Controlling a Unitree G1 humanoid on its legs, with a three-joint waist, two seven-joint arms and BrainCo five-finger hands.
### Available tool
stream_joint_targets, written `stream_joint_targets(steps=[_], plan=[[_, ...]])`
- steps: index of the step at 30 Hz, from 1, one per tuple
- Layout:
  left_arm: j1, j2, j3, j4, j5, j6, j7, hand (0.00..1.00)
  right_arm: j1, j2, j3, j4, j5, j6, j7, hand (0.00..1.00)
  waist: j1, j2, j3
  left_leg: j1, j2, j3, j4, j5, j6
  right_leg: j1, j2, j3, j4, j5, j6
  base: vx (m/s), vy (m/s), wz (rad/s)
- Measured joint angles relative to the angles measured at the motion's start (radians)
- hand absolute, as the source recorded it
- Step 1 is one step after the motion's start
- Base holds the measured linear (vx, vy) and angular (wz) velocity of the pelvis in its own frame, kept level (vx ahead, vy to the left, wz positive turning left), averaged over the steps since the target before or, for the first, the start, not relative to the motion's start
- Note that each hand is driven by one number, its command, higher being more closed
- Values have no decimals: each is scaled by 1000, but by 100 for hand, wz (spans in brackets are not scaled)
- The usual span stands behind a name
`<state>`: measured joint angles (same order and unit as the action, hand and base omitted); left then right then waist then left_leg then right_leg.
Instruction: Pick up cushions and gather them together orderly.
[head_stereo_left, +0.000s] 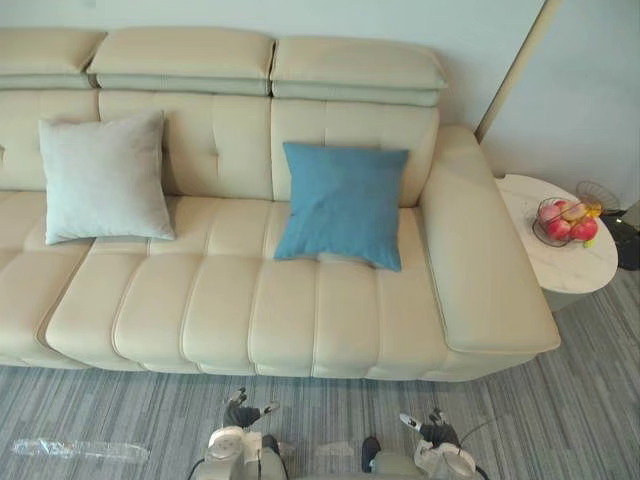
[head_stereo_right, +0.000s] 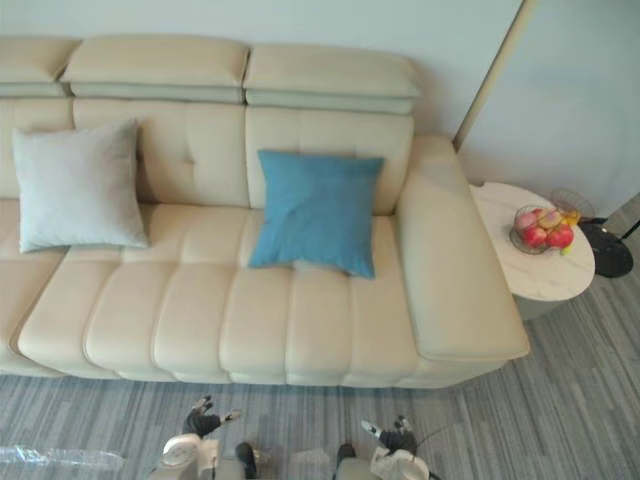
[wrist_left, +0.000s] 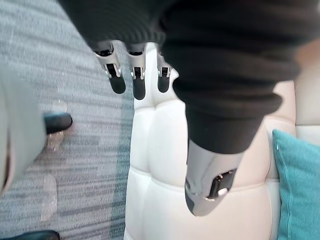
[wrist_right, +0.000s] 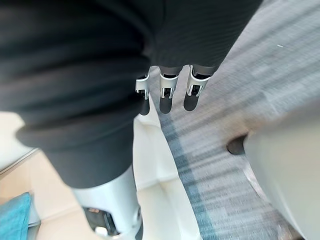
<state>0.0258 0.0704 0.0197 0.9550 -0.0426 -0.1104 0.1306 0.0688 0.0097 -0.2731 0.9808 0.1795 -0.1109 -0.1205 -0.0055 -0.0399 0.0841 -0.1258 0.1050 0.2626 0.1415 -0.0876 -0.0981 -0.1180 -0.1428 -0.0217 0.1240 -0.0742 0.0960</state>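
The left hand (wrist_left: 138, 82) and right hand (wrist_right: 167, 92) hang low before the sofa (head_stereo_left: 230, 310), fingers straight and empty, apparently because no pickup has begun. The blue cushion (head_stereo_left: 343, 203) and grey cushion (head_stereo_left: 103, 177) lean against the backrest (head_stereo_left: 215, 140), well apart, not yet gathered.

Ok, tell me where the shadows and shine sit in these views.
Left eye view: soft, even light; the blue square fabric cushion throws a faint shadow on the cream leather sofa seat, the pale grey square cushion one on the backrest. Left wrist view: bright sheen on the sofa's padding past the left hand.
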Motion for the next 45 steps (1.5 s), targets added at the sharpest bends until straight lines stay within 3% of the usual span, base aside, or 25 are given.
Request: stream_joint_targets(steps=[4,7,23,27,30,34,45], plan=[[-1,5,-8,45,3,8,-2,0,20,0,-42,30,18,9,1,0,-12,1,-2,83,-45,-1,-132,51,11,49,-15,13,-65,27,3,33,56,-10],[-5,6,-8,58,5,9,-2,0,21,0,-51,39,18,15,2,0,-13,2,-7,104,-49,-2,-148,70,19,57,-11,12,-74,32,13,104,10,-7],[24,26,3,99,60,12,-5,0,-4,-31,-58,63,-35,23,2,0,-25,6,-19,208,-63,-39,-235,83,24,140,-11,-16,-108,18,10,55,-11,-1],[30,22,2,100,60,12,-8,0,19,-39,-70,60,-72,31,2,0,-38,22,-8,215,-62,-35,-223,83,24,144,-12,-14,-90,17,10,-26,-13,-3],[34,19,5,100,60,12,-13,0,39,-56,-80,59,-101,44,1,0,-48,34,14,234,-62,-23,-207,82,23,153,-14,3,-54,-1,12,-67,-22,-10],[53,-21,86,92,64,12,-27,0,82,-60,-108,55,-142,63,0,0,-53,52,38,265,-40,37,-181,56,11,110,-1,61,66,-59,12,-159,-56,-35],[64,-68,171,54,79,23,-35,0,146,-39,-104,-32,-145,74,-7,0,-60,59,37,237,11,166,-85,-18,-26,-33,69,200,236,-136,-1,-28,-61,-37]])
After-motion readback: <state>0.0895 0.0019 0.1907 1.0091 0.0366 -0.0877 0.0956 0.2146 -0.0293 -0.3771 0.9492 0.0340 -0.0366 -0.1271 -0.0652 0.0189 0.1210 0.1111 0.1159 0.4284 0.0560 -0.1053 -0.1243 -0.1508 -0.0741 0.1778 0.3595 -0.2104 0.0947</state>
